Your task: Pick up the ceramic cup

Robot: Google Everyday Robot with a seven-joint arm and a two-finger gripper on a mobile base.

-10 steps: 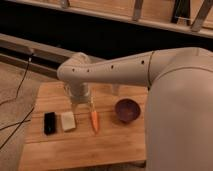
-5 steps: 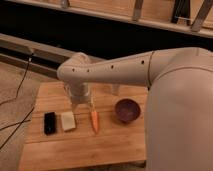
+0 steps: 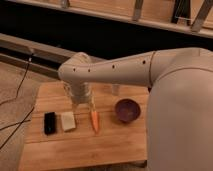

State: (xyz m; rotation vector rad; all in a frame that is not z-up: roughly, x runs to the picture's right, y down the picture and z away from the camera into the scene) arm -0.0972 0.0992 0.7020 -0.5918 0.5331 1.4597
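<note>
The ceramic cup shows only in part; my arm covers the back middle of the wooden table [image 3: 115, 145], so the rest of it is hidden. My gripper [image 3: 83, 102] hangs from the white arm [image 3: 115, 70] and points down at the table's back left part, just behind the orange carrot [image 3: 95, 121]. A dark purple round bowl [image 3: 126, 110] sits to the gripper's right.
A black rectangular object [image 3: 50, 123] and a pale block [image 3: 67, 121] lie left of the carrot. The cup stands at the back behind the bowl. A dark cable [image 3: 20, 85] runs over the floor on the left. My body blocks the right side.
</note>
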